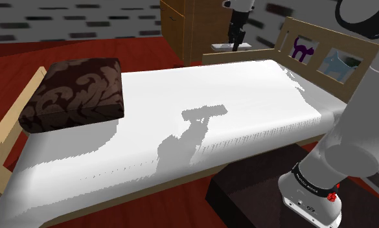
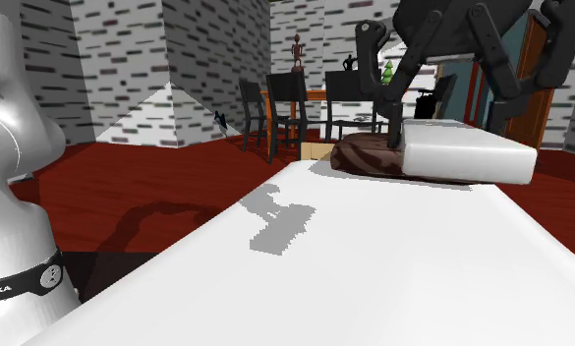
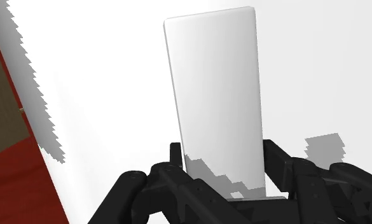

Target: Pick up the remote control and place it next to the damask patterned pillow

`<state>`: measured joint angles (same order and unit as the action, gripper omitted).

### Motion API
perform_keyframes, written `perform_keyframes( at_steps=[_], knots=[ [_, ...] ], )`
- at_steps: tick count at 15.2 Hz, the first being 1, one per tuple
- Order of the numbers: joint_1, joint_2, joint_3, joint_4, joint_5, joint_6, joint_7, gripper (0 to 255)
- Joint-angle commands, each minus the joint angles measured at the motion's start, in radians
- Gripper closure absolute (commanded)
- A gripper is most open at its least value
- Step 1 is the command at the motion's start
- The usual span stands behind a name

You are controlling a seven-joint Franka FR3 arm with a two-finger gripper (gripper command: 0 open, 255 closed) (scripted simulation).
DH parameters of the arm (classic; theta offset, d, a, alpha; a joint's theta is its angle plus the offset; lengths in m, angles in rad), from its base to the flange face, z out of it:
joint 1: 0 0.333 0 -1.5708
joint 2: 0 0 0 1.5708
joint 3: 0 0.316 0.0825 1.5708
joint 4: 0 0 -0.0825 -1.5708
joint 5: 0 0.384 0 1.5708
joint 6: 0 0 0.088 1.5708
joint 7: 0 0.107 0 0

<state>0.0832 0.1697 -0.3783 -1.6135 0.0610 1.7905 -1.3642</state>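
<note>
While aloft over the bed [image 1: 246, 84], white remote [image 3: 216, 95] pinched between black fingers [image 3: 276, 159].

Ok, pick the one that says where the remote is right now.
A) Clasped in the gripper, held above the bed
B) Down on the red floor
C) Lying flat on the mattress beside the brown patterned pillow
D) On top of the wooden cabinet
A: in the wrist view the gripper clasps the white remote between its fingers, and in the second exterior view it hangs above the mattress, with its shadow cast apart from it.
</note>
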Motion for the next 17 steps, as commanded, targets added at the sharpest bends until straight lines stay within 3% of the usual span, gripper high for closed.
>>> perform_keyframes(
  at_steps=[1,9,17],
  knots=[
    [0.030,-0.032,0.016,-0.041,-0.015,0.013,0.048,255],
    [0.140,-0.137,0.099,-0.166,-0.060,0.039,0.248,255],
    [0.236,-0.176,0.193,-0.211,-0.074,0.045,0.442,255]
  ],
)
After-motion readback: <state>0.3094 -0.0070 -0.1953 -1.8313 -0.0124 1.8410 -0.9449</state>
